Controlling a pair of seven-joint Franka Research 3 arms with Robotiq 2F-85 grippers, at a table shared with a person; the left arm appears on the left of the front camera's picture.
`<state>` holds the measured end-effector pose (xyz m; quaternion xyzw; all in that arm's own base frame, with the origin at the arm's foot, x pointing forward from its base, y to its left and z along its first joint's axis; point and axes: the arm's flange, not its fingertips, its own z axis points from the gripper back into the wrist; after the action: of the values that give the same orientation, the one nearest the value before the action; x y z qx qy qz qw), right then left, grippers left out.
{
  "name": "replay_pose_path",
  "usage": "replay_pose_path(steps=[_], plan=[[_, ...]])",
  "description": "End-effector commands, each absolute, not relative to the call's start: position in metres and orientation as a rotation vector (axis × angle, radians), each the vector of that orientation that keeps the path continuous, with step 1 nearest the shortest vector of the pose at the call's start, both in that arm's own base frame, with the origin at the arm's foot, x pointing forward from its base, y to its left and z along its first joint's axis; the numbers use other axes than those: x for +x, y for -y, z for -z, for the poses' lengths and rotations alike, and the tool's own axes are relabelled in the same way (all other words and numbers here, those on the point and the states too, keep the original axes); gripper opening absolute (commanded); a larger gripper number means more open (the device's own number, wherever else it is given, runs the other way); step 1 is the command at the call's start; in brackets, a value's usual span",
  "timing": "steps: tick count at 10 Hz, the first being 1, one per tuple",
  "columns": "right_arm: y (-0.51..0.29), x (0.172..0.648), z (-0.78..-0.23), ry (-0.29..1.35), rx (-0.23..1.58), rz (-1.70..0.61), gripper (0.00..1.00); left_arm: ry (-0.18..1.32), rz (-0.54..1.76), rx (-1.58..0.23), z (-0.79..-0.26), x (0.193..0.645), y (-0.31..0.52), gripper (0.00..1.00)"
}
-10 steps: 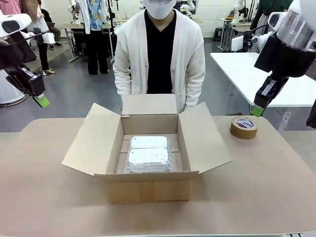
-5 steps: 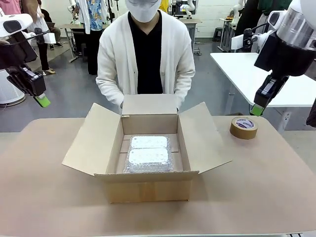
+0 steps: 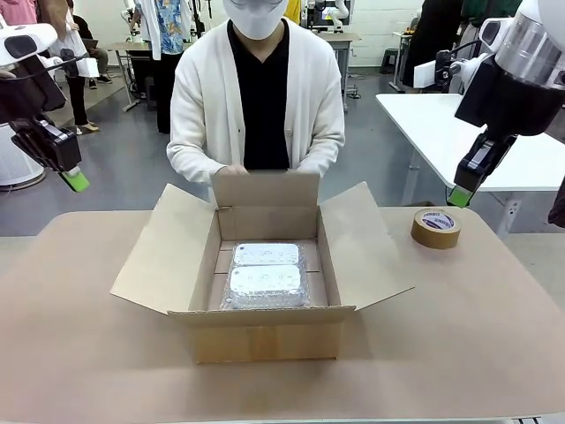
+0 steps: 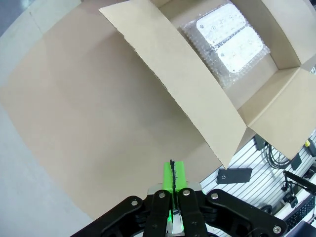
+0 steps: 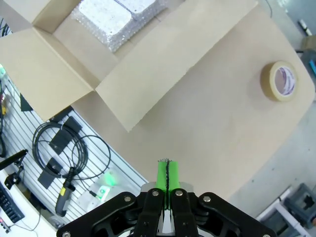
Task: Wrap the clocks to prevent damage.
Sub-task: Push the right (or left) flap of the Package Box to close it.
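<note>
Workshop room, with a rounded tan table (image 3: pixel 79 353) in front. At far left, above the table edge, left gripper (image 3: pixel 76 181) hanging in the air, green pads pressed together, holding nothing. In the middle of the table, open brown cardboard box (image 3: pixel 265 340), side flaps spread outward. Inside, on the box floor, the clocks (image 3: pixel 267 276): 2 whitish bubble-wrapped bundles lying flat and touching each other, 1 nearer, 1 farther. Behind the box, a person in a white cardigan, hands (image 3: pixel 231 170) on the top edge of the far flap, raised nearly upright. Further right, brown tape roll (image 3: pixel 436 228) flat on the table, well apart from the box. Just up and right of it in the front view, right gripper (image 3: pixel 458 198), also closed and empty.
</note>
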<state>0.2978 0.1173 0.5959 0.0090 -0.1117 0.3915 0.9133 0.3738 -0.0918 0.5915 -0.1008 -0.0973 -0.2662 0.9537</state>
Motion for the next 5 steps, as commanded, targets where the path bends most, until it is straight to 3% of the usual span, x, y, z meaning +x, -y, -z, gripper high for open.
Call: replay_pose_path(steps=[1,5], plan=[[-0.1208,0.2982,-0.5954,0.219,0.018,-0.788,0.01,0.199,0.521,-0.198,-0.5945,0.376,0.0926,0.0],[-0.1208,0.2982,-0.5954,0.219,0.018,-0.788,0.01,0.199,0.521,-0.198,-0.5945,0.376,0.0926,0.0]])
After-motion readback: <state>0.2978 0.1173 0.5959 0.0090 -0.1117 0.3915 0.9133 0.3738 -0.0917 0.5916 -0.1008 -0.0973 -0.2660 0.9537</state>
